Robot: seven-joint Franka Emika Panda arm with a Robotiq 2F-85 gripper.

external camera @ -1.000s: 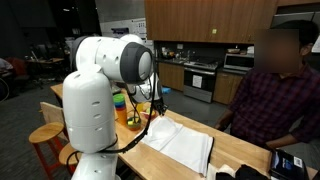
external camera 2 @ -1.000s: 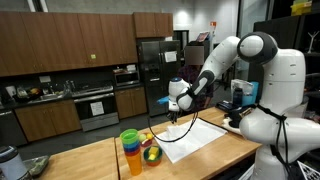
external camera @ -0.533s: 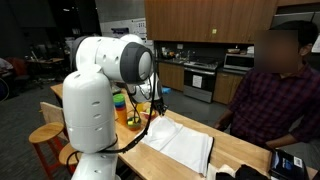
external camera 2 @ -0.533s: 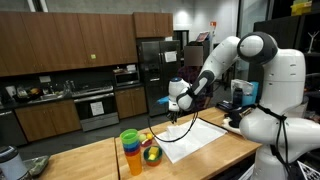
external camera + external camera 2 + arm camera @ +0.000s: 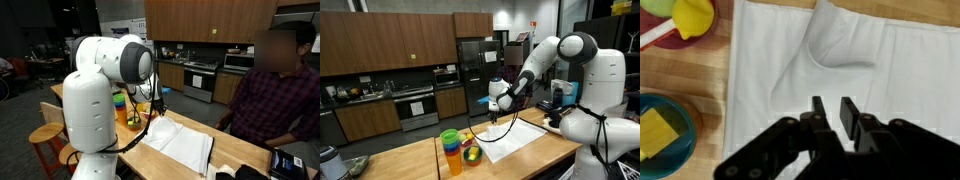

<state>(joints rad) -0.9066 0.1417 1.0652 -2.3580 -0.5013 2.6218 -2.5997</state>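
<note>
A white cloth (image 5: 895,70) lies spread on the wooden table (image 5: 700,75), with a raised, pinched-up fold (image 5: 825,30) near its far edge. My gripper (image 5: 832,103) hangs above the cloth's end nearest the bowls. Its two dark fingers (image 5: 848,112) stand a narrow gap apart and only the cloth below shows between them. In both exterior views the gripper (image 5: 495,112) (image 5: 157,103) hovers a little above the cloth (image 5: 517,133) (image 5: 186,144) without touching it.
Left of the cloth sit a blue bowl (image 5: 675,150) with a yellow block and a red dish (image 5: 670,38) bearing a yellow fruit (image 5: 692,15). Stacked coloured cups (image 5: 451,150) stand near the table's end. A person (image 5: 272,95) stands at the table's far side.
</note>
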